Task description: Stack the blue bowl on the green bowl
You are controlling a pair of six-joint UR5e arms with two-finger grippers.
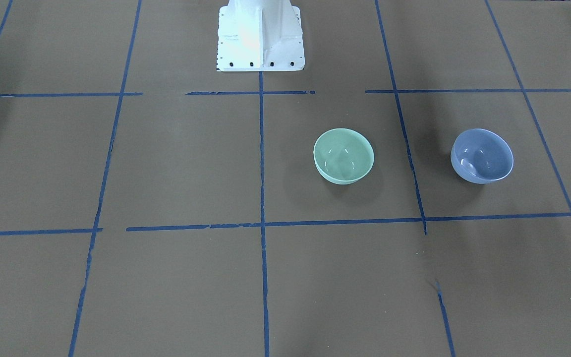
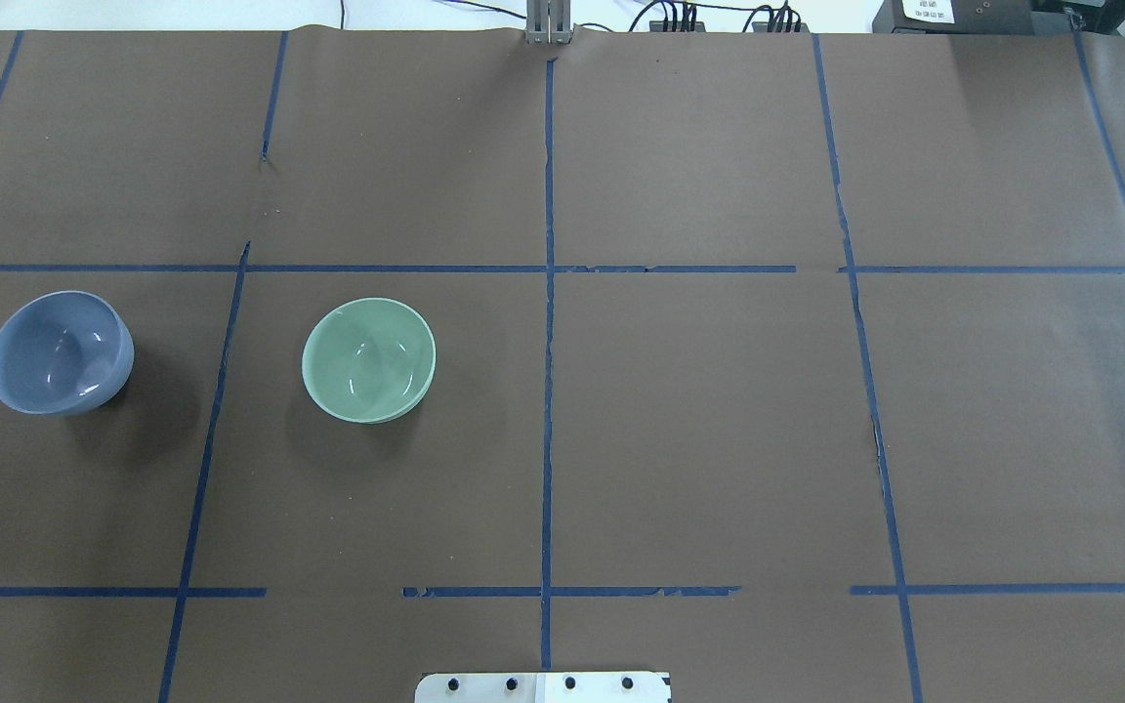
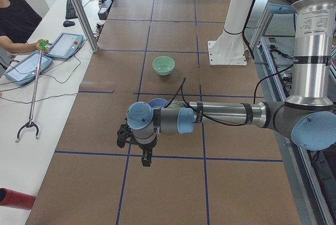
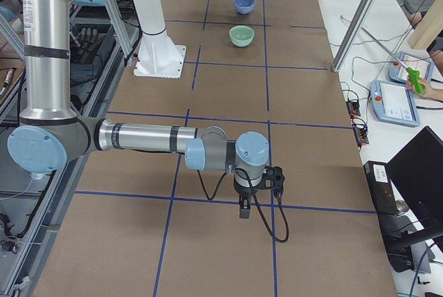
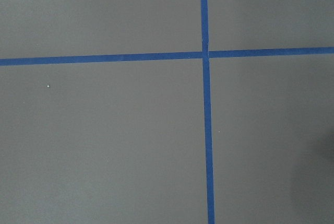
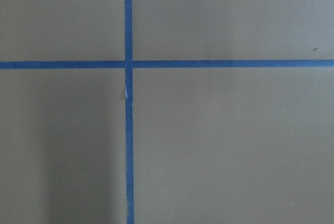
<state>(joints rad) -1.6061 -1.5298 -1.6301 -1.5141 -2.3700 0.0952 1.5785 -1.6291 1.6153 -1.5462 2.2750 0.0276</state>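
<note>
The blue bowl (image 2: 59, 353) stands upright and empty at the table's left end; it also shows in the front view (image 1: 482, 155). The green bowl (image 2: 368, 359) stands upright and empty to its right, apart from it, also in the front view (image 1: 343, 156). My left gripper (image 3: 146, 159) shows only in the left side view, hanging high above the table near the blue bowl (image 3: 157, 102), which the arm partly hides. My right gripper (image 4: 243, 210) shows only in the right side view, far from both bowls. I cannot tell whether either is open or shut. Both wrist views show only bare table.
Brown paper with a blue tape grid (image 2: 549, 391) covers the table. The robot's white base (image 1: 260, 37) stands at the middle of the near edge. An operator with a green grabber tool (image 3: 32, 94) sits at a side bench with tablets.
</note>
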